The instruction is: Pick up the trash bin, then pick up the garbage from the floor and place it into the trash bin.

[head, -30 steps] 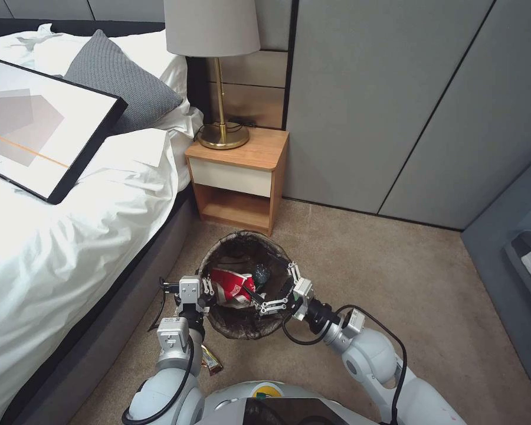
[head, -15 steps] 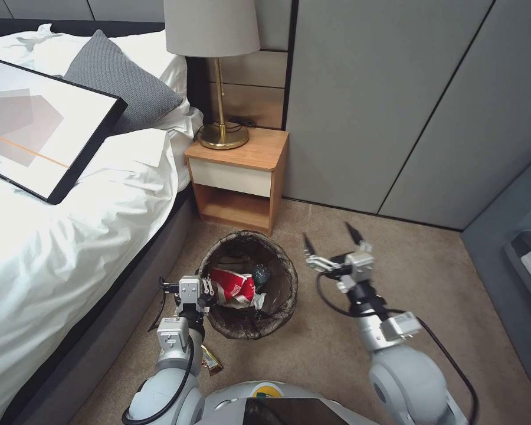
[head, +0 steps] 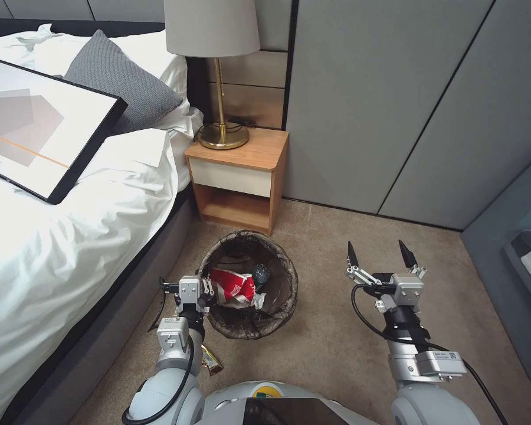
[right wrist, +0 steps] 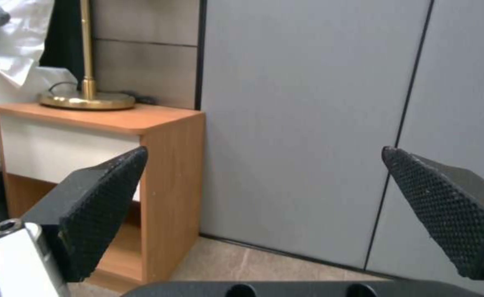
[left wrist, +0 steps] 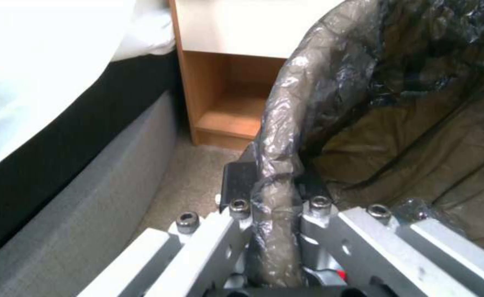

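- The trash bin (head: 248,283) hangs just above the carpet, between the bed (head: 53,248) and the right arm, in front of the nightstand (head: 239,171); its dark liner bag (left wrist: 286,136) is folded over the rim
- The left end effector (head: 202,293) is clamped on the bin's near-left rim, fingers (left wrist: 236,206) pinching the liner-covered edge
- Garbage in the bin: a red-and-white packet (head: 233,284), a white scrap, a dark bottle top (head: 261,273)
- A small wrapper (head: 211,360) lies on the carpet beside the left arm
- The right end effector (head: 381,255) is held above the carpet right of the bin, well apart from it; its fingers (right wrist: 101,202) are spread wide, gripping nothing
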